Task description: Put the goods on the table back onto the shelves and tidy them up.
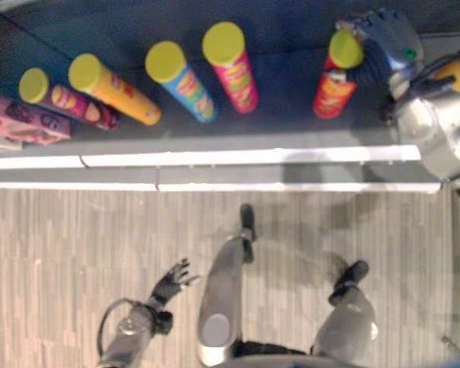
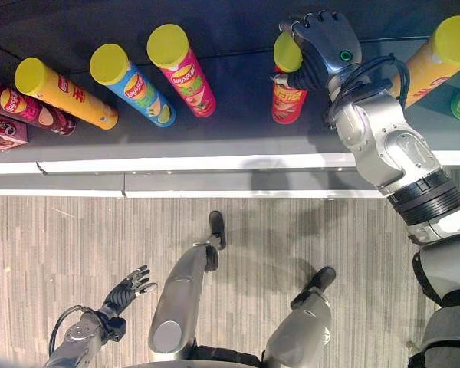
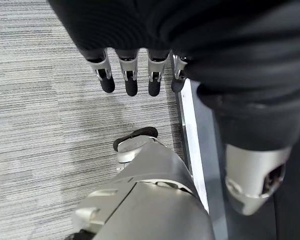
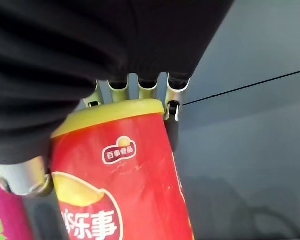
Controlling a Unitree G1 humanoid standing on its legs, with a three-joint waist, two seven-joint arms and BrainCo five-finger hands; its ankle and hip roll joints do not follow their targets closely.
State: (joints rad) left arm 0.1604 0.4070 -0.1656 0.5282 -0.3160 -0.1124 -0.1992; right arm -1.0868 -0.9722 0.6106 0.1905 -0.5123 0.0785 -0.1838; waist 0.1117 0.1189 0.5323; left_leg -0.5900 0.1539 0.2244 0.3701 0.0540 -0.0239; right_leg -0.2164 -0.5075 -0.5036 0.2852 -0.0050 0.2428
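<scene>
A red chip can [image 2: 289, 96] with a yellow lid stands on the dark shelf [image 2: 238, 134]. My right hand [image 2: 326, 42] is over its top, fingers curled round the lid and the thumb on its side. Up close, the red can [image 4: 125, 190] shows with the fingers [image 4: 172, 107] hooked over its far rim. My left hand [image 2: 126, 290] hangs low over the floor at the lower left, open, its straight fingers [image 3: 130, 77] holding nothing.
Left of the red can stand a pink can [image 2: 184, 73], a blue can [image 2: 134, 88], an orange can [image 2: 65, 96] and a maroon can [image 2: 23, 107]. A pink box [image 2: 0, 130] lies at far left. Another orange can [image 2: 437, 61] stands at right. White shelf edge [image 2: 215, 163] runs across.
</scene>
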